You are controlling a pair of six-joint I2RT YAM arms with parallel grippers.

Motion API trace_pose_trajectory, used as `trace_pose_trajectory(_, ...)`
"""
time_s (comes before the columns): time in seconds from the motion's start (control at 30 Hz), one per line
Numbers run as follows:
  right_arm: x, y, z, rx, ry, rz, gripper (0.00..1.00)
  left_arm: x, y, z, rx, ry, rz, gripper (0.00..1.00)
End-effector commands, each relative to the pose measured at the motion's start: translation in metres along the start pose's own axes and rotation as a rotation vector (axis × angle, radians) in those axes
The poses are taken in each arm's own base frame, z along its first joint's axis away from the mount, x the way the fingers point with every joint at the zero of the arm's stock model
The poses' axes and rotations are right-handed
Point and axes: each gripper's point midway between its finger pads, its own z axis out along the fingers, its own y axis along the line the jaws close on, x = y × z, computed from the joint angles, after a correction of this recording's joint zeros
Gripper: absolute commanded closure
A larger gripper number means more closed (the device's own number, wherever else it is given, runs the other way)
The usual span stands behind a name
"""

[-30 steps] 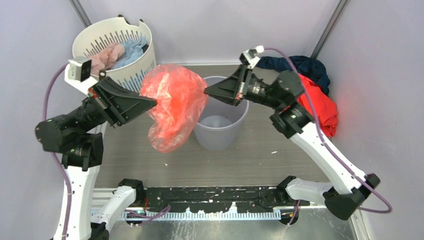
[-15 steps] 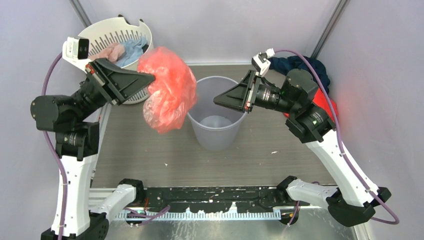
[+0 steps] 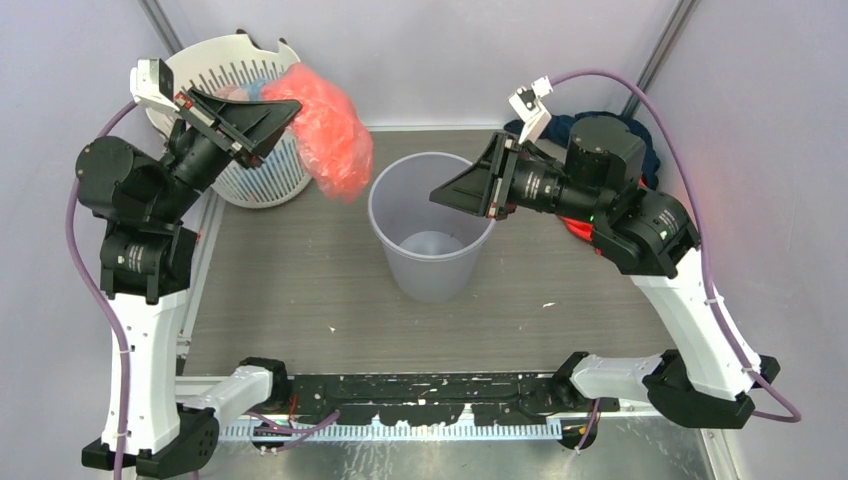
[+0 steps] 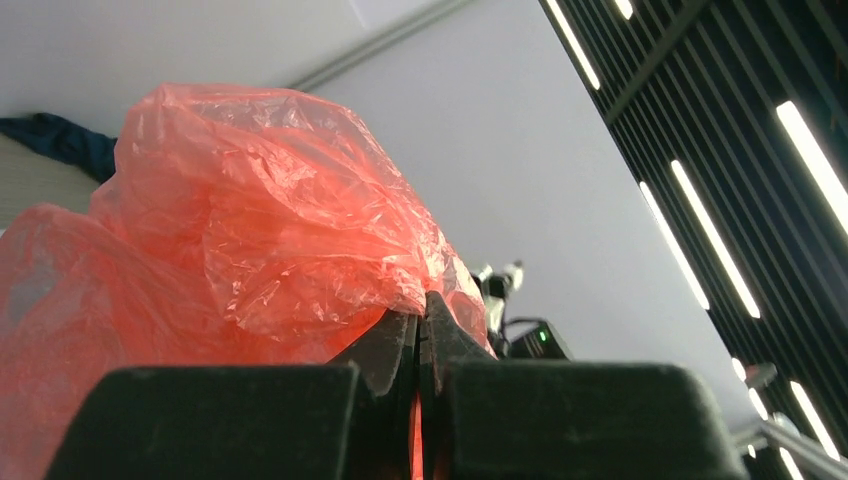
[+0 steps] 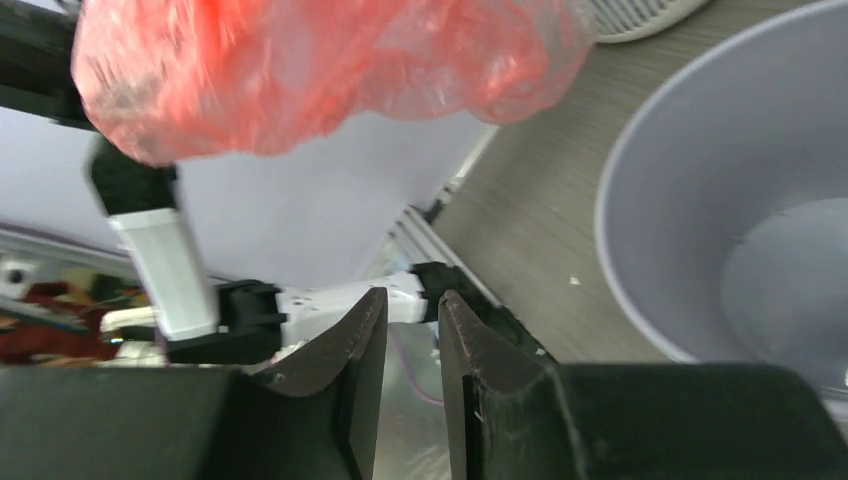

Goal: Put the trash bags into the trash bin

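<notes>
- Now the left gripper (image 3: 292, 108) sits farther back than a second ago, over the right edge of the white slotted laundry basket (image 3: 255, 185). Its jaws are clamped tight on a fold of the trash bag (image 3: 330, 135). The left wrist view shows the film pinched right at the fingertips (image 4: 420, 312).
- A second ago the red-pink translucent bag (image 4: 270, 230) was stretched between both grippers and draped over the left rim of the trash bin. It now hangs bunched from the left gripper alone. Its lower end dangles over the table (image 3: 300, 290) between basket and bin, outside the bin.
- The light grey trash bin (image 3: 440, 275) stands where it was at mid-table. Nothing shows inside it.
- The right gripper (image 3: 437, 197) has let go of the bag and pulled back to the right. It now hovers above the bin's right rim with its tips pointing left. Seen from the right wrist, its jaws (image 5: 408, 305) are slightly parted with nothing between them. The bag (image 5: 300, 60) is well apart at upper left and the bin (image 5: 680, 200) lies to the right.
- A dark blue garment (image 3: 556, 127) lies behind the right arm at the far right.
</notes>
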Motion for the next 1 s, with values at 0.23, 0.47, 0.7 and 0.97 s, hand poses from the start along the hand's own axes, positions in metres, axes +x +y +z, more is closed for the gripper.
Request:
trace_pose_trajectory(0.23,0.031,-0.012,0.061,0.231,0.022,-0.375,0.7,-0.042,0.037,-0.014,-0.288,-0.264,-0.039,1.0)
trace_pose_trajectory(0.47,0.063,0.049,0.092,0.142,-0.013,-0.447,0.71,-0.05,0.052,-0.023,-0.377,-0.322,-0.039,1.0)
trace_pose_trajectory(0.7,0.084,0.092,0.131,0.068,-0.131,-0.417,0.68,-0.044,0.064,-0.032,-0.429,-0.325,-0.079,1.0)
trace_pose_trajectory(0.97,0.069,0.118,0.161,-0.004,-0.26,-0.425,0.6,-0.052,0.046,-0.083,-0.503,-0.442,0.036,1.0)
